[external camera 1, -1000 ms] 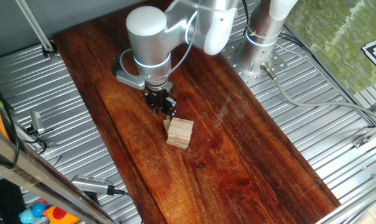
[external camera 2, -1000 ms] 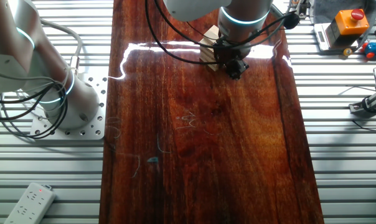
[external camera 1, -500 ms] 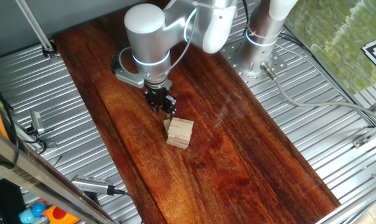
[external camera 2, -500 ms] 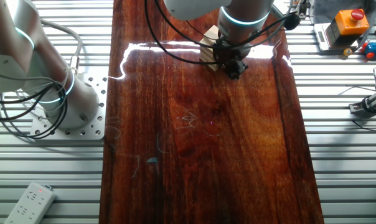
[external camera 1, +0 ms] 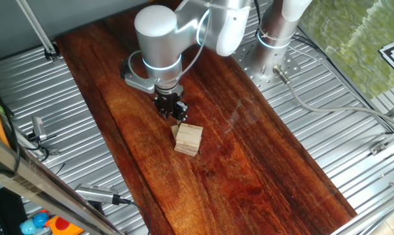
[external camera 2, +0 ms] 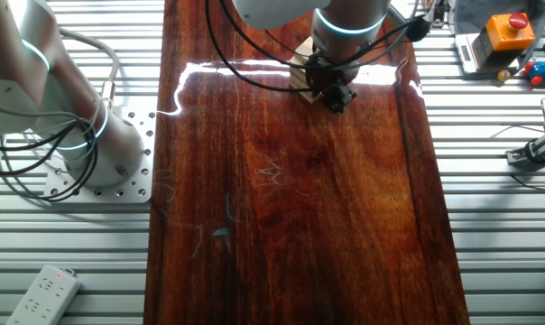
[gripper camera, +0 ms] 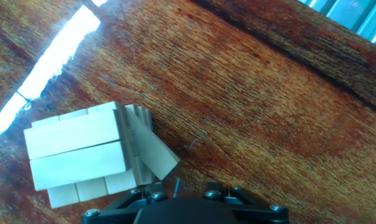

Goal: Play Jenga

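The dark claw (external camera 1: 171, 108) hangs low over the counter (external camera 1: 262, 170) at the end of a smooth, rounded silver-white arm (external camera 1: 159, 39), and from where I stand I cannot tell whether its fingers are spread or pressed together; the hand view shows only the black, bolted base at the bottom edge and a thin dark tip beside the blocks. Just beside the claw sits the Jenga (external camera 1: 188, 139), a small squat stack of pale, matte wooden blocks laid in crosswise layers, standing on the counter. In the hand view the Jenga (gripper camera: 88, 155) shows clean rectangular faces with fine seams between the blocks, and one block at its side sits skewed, poking out at an angle from the stack toward the camera. In the other fixed view the stack (external camera 2: 301, 65) is mostly hidden behind the claw (external camera 2: 335, 96). The counter is a long plank of dark reddish wood, glossy, with strong streaked grain, faint pale scratches and a bright band of glare. Ribbed grey metal decking (external camera 1: 34, 98) flanks it. A box (external camera 2: 504, 32) with an orange top and a red button sits off to one side; no writing is readable.
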Available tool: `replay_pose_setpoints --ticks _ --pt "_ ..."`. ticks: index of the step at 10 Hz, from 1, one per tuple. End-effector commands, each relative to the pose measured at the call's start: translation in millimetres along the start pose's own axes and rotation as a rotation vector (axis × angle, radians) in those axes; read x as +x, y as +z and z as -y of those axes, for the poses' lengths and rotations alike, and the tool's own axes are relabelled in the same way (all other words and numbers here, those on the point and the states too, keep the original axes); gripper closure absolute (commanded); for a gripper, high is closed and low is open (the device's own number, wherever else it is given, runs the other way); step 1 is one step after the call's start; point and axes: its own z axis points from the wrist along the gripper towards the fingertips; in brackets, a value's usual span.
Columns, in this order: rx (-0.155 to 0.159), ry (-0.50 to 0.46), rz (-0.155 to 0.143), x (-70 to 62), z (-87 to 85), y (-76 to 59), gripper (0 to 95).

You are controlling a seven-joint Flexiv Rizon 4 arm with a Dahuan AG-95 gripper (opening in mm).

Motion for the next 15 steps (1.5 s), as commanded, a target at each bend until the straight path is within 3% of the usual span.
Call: replay_pose_setpoints --ticks 1,9,11,13,15 --pt "0.003 -0.005 0.0 3.2 -1.0 0.8 57.0" --pt "0.019 -0.021 -0.005 3.5 -4.0 3.0 57.0" --pt "0.001 -0.047 0.008 5.7 -1.4 -1.6 57.0" --pt "0.011 -0.06 -0.004 7.2 -0.3 -10.1 57.0" --pt "0.02 -0.059 -0.01 7.4 -0.1 -9.3 57.0"
